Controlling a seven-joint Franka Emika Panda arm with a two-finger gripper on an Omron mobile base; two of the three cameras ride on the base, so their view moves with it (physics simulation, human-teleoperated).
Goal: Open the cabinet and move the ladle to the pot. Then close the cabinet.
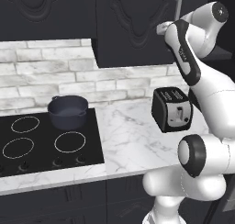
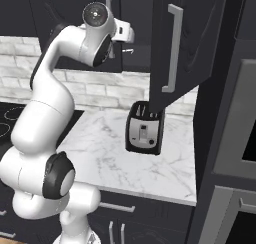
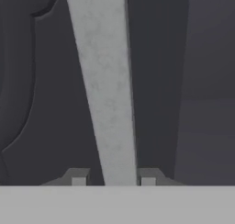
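Observation:
The black cabinet [image 1: 133,25] hangs above the counter. Its right door [image 2: 185,43] stands swung open, and its left door looks closed. In the hand view my gripper [image 3: 113,178] is open around the left door's vertical silver handle [image 3: 108,90], one fingertip [image 3: 148,178] on each side of the bar. From the base views the hand sits high at that handle [image 1: 178,7]. The dark blue-grey pot [image 1: 68,110] rests lidless on the stove's back right burner. The ladle is hidden; only dark cabinet interior [image 3: 206,81] shows past the door edge.
A black toaster [image 1: 172,109] stands on the marble counter [image 1: 124,140] below the cabinet. The black cooktop [image 1: 46,142] lies to the left. A tall oven column [image 2: 235,138] rises at the far right, close to the open door.

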